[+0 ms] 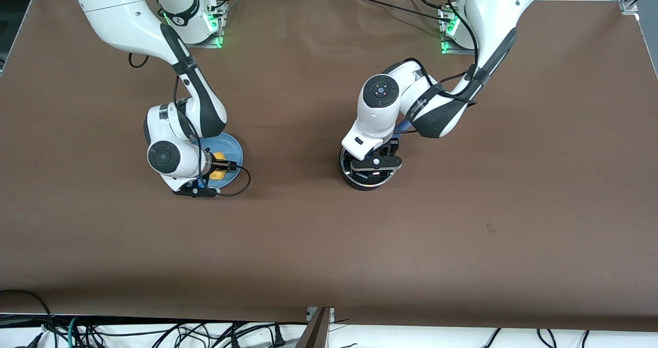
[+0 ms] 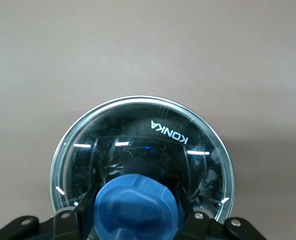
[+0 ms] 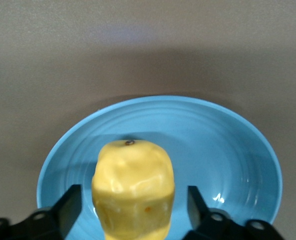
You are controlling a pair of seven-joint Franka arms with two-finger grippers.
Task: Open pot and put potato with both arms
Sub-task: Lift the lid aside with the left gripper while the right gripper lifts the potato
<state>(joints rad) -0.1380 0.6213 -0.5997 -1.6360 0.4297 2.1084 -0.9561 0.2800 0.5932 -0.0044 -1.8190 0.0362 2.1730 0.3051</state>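
Potato (image 3: pixel 133 189) sits on the blue plate (image 3: pixel 227 150), left of centre in the front view, toward the right arm's end of the table. The right gripper (image 3: pixel 133 205) is down at it, fingers (image 3: pixel 70 202) spread wide on either side with clear gaps, gripping nothing. It looks firm, lumpy and light, with a smooth, possibly slick skin; a squeeze across its middle seems the safest hold.

The pot (image 1: pixel 369 176) stands just right of centre in the front view, well apart from the plate, its glass lid (image 2: pixel 143 150) being lifted off. The left gripper (image 2: pixel 138 217) is low over the lid with the blue knob (image 2: pixel 138 207) between its fingers; they grip the knob. The lid is probably rigid, breakable and heavier than the potato. The knob is the only sensible grasp, since the glass dome and steel rim would likely slip.
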